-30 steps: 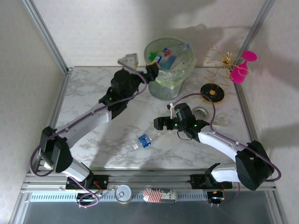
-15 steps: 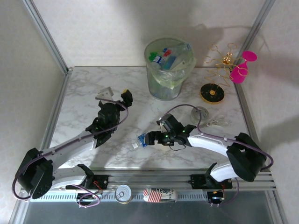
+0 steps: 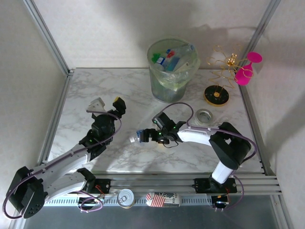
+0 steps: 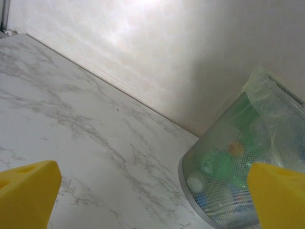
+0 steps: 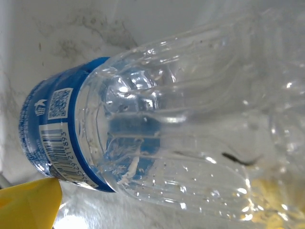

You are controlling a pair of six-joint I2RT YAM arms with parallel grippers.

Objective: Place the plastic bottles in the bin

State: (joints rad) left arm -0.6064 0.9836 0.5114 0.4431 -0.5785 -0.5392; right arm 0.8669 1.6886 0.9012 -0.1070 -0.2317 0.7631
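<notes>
lying on its side near the middle of the marble table (image 3: 86, 95) in the top view, a clear bottle (image 3: 137, 139) points its cap to the left. the right gripper (image 3: 147, 136) is low over the bottle's right end, its fingers spread wide to either side of it and not squeezing it. the left gripper (image 3: 108, 105) hangs over the left part of the table, spread as wide and holding nothing. the bin (image 3: 172, 78) stands at the far edge, well apart from both grippers, with several bottles in the bin (image 3: 169, 56) piled up to its rim. a pink goblet (image 3: 248, 69) and a gold wire stand (image 3: 218, 93) are to its right, and a tin can (image 3: 126, 197) sits on the near rail.

the left wrist view has two yellow fingertips (image 4: 26, 191) at the lower corners with bare table (image 4: 71, 119) between them. the bin (image 4: 238, 162) is off to the right by the wall (image 4: 143, 47), with coloured shapes showing dimly through its side.

the right wrist view looks straight onto the clear bottle (image 5: 162, 129), with its blue label (image 5: 52, 138) at the left and one yellow fingertip (image 5: 26, 207) just beside it. whether that pad touches the bottle cannot be told.
</notes>
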